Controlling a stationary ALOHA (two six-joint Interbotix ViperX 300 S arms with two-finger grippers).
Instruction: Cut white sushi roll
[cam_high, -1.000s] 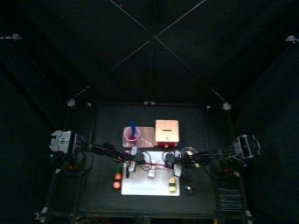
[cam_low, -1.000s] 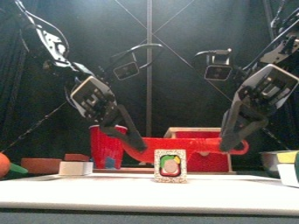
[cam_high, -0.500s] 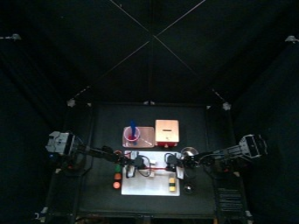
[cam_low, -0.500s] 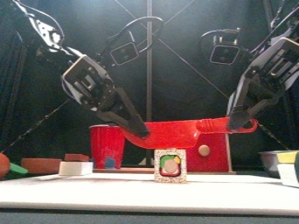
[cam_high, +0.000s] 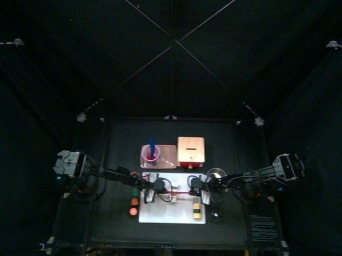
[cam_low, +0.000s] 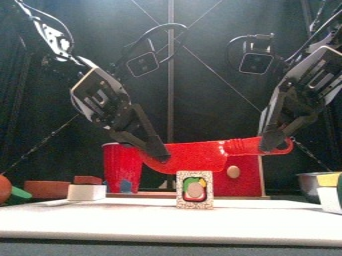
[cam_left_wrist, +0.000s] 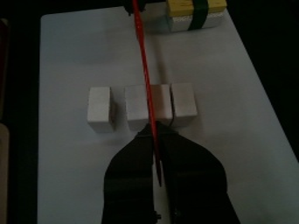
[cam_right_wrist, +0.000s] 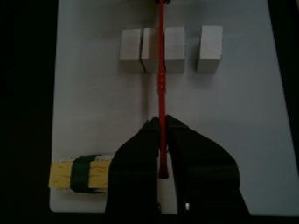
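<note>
Over the left wrist: left gripper (cam_left_wrist: 156, 147) has its jaws clamped on one end of a red knife (cam_left_wrist: 142, 61). Blade seen edge-on, a thin red line running across a pale cutting board (cam_left_wrist: 70, 52). White sushi roll (cam_left_wrist: 160, 101) lies on the board right under the blade, as four slices in a row: three close together, one standing a little apart at the end. Blade line crosses between two of the close slices. Cannot tell whether the edge touches them. Yellow-green piece (cam_left_wrist: 193, 13) sits at the board's far end, beside the knife.

Right wrist: right gripper (cam_right_wrist: 160, 136) is closed on the knife's other end. Same row of slices lies beyond the jaws, the blade passing through the close group. Yellow-green piece is on the board close by this gripper.

Front: knife held roughly level between both grippers, clear above the table. Red cup (cam_low: 120, 168) and wooden box (cam_low: 243, 172) behind it.

Top: both arms meet over the board at the near part of the table (cam_high: 120, 130). Roll too small to make out.
</note>
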